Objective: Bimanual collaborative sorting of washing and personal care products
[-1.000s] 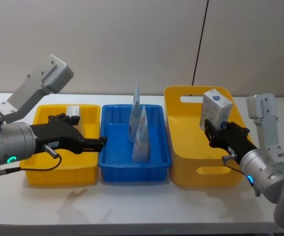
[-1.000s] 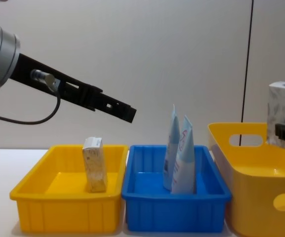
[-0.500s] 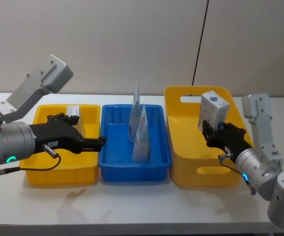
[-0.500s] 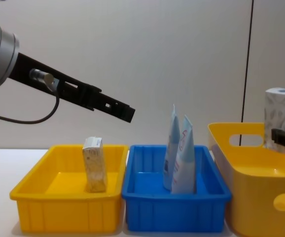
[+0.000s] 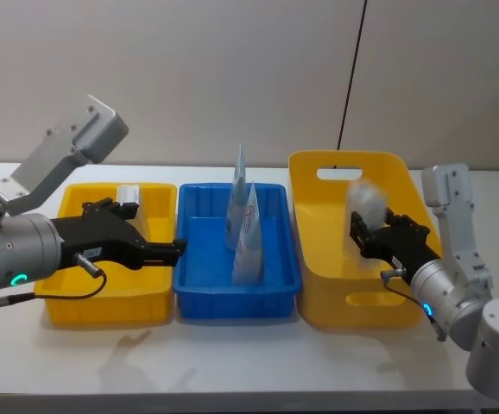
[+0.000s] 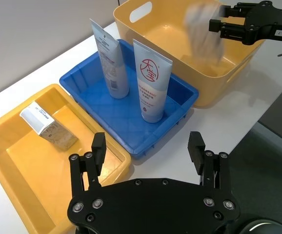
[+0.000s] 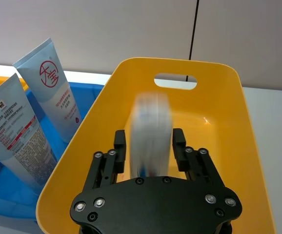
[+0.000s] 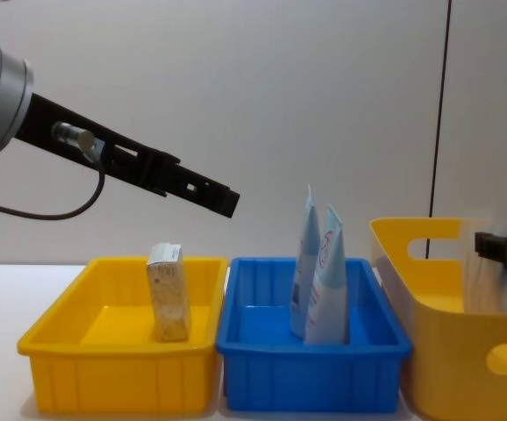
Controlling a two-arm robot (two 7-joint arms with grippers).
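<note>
The white-grey carton is showing as a blur inside the tall yellow bin, between the right gripper fingers - these are standing just off its sides, not pinching. The left gripper is hovering wide open above the seam between the low yellow bin, holding the beige carton, and the blue bin, holding two squeeze tubes.

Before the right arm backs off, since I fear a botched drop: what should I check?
1. Carton free of right gripper: ok, fingers spread either side.
2. Carton inside tub: ok.
3. Carton settled: cannot tell, it is blurred.
4. Left gripper open and empty: ok.
5. Tubes upright in blue bin: ok.
</note>
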